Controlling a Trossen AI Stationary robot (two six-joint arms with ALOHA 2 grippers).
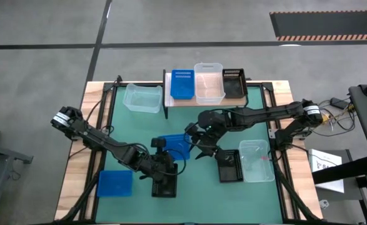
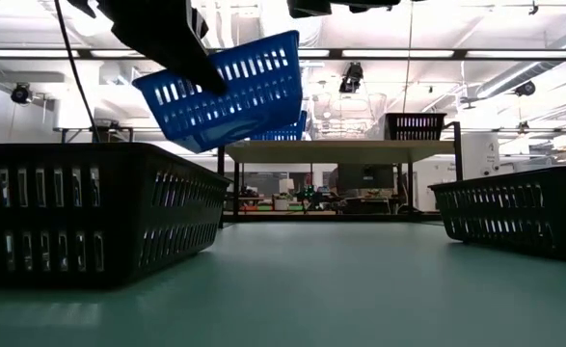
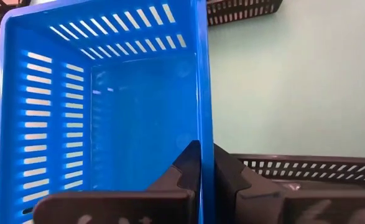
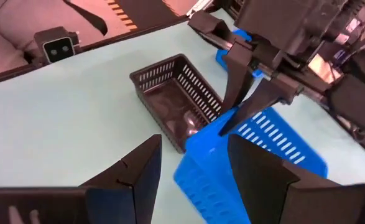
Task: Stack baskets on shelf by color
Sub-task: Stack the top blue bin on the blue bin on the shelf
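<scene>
A: What does the held basket look like?

B: It is a solid blue basket with slotted walls and a smooth floor, rectangular, lifted clear of the green worktop. In the low view it hangs tilted, its open mouth turned up and away from the camera, above a black mesh basket.

A: Which way does its long side run?

B: From above, roughly left to right across the worktop, near the middle.

A: Who has it?

B: The left gripper is clamped on one long wall, 1 finger inside and 1 outside the rim. The left arm reaches in diagonally from the left edge, its wrist over the black basket near the front.

A: And the other arm?

B: The right gripper stretches in from the right edge, elbow bent, and hovers at the blue basket's near end. Its fingers are spread apart with the basket's wall between them.

A: What is on the shelf?

B: 3 baskets side by side: blue, clear, black.

A: Elsewhere?

B: A clear basket lies left of the shelf, a blue one at front left. At right, a black one sits touching or just beside a clear one.
</scene>
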